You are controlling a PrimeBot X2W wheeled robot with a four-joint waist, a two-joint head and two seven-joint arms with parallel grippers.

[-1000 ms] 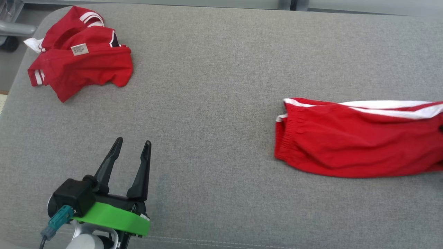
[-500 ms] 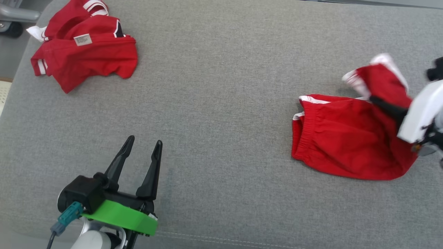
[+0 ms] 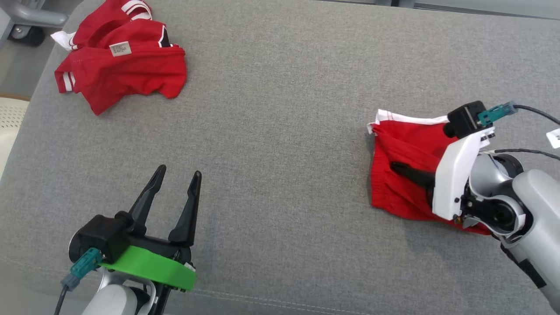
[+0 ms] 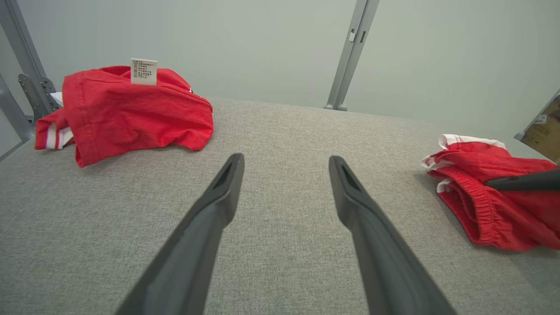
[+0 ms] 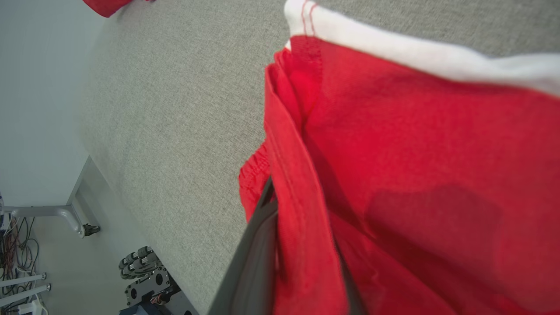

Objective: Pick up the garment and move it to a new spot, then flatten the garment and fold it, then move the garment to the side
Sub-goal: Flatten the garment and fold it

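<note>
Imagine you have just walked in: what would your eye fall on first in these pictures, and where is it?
The red shorts on the right of the grey cushion, with the right gripper shut on their fabric. Next, the crumpled red garment at the far left corner, then the left gripper, open, at the near left.

Two red fabric garments with white trim lay on one grey cloth-covered desk (image 3: pixel 280 131): one crumpled garment (image 3: pixel 127 74) and one folded garment (image 3: pixel 402 148). One white rectangular label (image 3: pixel 120 48) showed on the crumpled garment. There were two dark-fingered grippers, the left gripper (image 3: pixel 179 170) and the right gripper (image 3: pixel 396 166), and two teal cable plugs, the left plug (image 3: pixel 85 266) and the right plug (image 3: pixel 494 113).
</note>
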